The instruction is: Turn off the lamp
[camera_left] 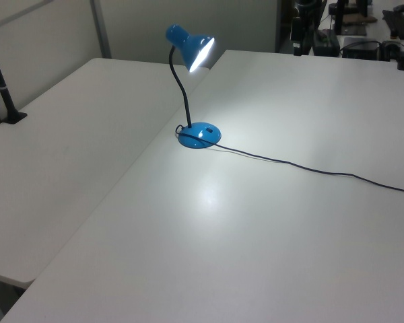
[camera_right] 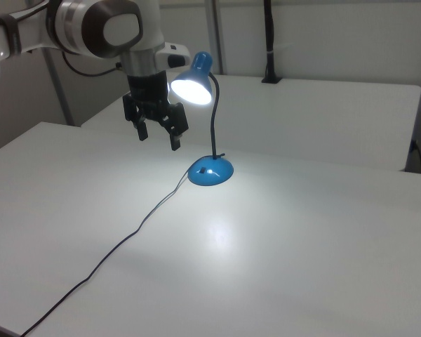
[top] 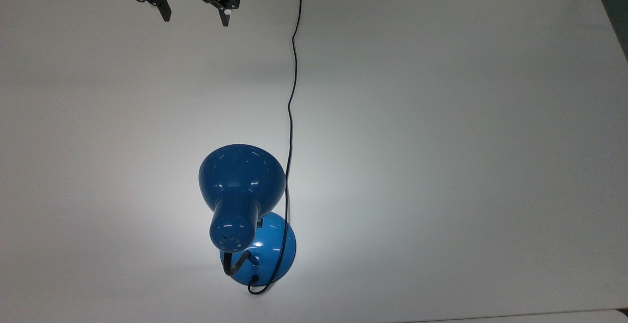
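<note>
The blue lamp [top: 241, 180] stands on the white table [top: 441, 117], lit, throwing a bright patch on the tabletop. Its bell shade [camera_right: 194, 82] sits on a black flexible neck [camera_right: 213, 126] above the round blue base [camera_right: 211, 171]. In the left view the lamp [camera_left: 190, 50] glows over its base [camera_left: 200, 134]. A thin black cord [top: 291, 97] runs from the base across the table. My gripper [top: 195, 17] hangs open at the top view's upper left, well away from the lamp. In the right view the gripper [camera_right: 158, 138] hovers left of the shade, holding nothing.
A second white table [camera_left: 60, 128] adjoins at the left view's left, with a black clamp post [camera_left: 7, 101] on it. Another black post [camera_right: 269, 42] stands at the far table in the right view. Dark equipment [camera_left: 337, 33] sits beyond the far edge.
</note>
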You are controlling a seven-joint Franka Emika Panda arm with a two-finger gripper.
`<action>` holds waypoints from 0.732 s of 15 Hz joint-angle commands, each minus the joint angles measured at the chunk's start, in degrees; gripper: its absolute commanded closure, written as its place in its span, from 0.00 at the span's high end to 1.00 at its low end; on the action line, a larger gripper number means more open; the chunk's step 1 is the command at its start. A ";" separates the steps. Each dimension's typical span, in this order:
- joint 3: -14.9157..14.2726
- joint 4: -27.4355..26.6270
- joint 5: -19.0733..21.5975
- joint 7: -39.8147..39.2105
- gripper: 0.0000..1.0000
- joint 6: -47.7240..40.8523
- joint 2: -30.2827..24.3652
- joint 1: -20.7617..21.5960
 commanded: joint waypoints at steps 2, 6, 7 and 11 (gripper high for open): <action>-0.08 0.28 -1.08 0.21 1.00 -2.73 -0.89 0.21; -0.17 0.28 -1.17 0.12 1.00 -2.64 -0.45 0.21; -0.08 0.28 -1.17 0.12 1.00 -2.55 -0.28 0.21; 0.01 0.28 -1.25 -0.59 1.00 -1.94 0.34 0.21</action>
